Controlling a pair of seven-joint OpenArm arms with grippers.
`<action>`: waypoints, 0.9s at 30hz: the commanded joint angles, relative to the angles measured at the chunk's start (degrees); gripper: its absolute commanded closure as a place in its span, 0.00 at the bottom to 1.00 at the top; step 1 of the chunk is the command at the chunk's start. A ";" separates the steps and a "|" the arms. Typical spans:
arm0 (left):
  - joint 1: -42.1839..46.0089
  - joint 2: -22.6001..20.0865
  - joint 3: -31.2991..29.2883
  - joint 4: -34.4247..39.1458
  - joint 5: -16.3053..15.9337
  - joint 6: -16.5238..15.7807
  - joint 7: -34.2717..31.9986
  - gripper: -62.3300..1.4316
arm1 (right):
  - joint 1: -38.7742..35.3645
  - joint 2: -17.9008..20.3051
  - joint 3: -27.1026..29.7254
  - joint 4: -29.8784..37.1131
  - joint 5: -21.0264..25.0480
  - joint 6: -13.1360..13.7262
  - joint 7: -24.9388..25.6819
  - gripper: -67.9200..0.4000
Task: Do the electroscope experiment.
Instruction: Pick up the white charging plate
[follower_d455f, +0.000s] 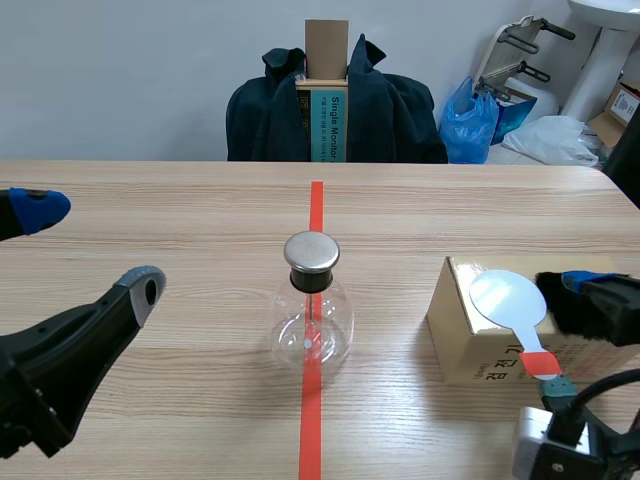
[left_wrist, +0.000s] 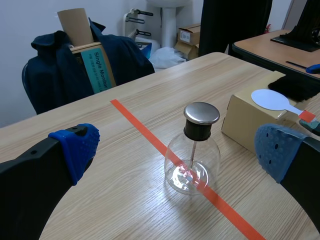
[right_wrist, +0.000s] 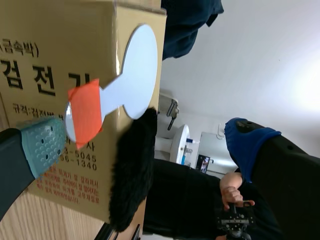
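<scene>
The electroscope, a clear glass flask (follower_d455f: 313, 318) with a metal cap (follower_d455f: 311, 252), stands on the tape line mid-table; it also shows ahead of my left gripper (left_wrist: 192, 150). A cardboard box (follower_d455f: 462, 335) sits to its right. On the box lie a white paddle (follower_d455f: 508, 298) with a red-taped handle and a black fur pad (follower_d455f: 562, 300). My left gripper (follower_d455f: 90, 247) hovers open, left of the flask. My right gripper (follower_d455f: 572, 332) is turned sideways at the box, open. Its teal pad (right_wrist: 45, 145) touches the paddle handle (right_wrist: 84, 112), and its blue pad (right_wrist: 247, 140) is just beyond the fur (right_wrist: 132, 170).
An orange tape line (follower_d455f: 312, 400) runs down the table's middle. Behind the far edge stands a chair draped in a dark jacket (follower_d455f: 395, 110) with a box on it. A blue bag (follower_d455f: 470, 120) sits to its right. A person's hand (right_wrist: 232, 194) shows beyond the box.
</scene>
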 joint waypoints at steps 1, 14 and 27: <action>-0.20 0.00 0.04 1.09 -0.61 -0.11 -0.74 0.00 | 0.96 0.31 -0.02 0.83 0.22 -0.63 -0.70 0.00; -0.20 -0.02 0.04 1.09 -0.61 -0.11 -0.74 0.00 | 1.57 0.31 -1.11 0.31 -0.02 -0.61 -0.79 0.07; -0.20 -0.02 0.04 1.09 -0.61 -0.11 -0.74 0.00 | 1.44 0.31 -1.09 0.31 -0.02 -0.61 -0.83 0.93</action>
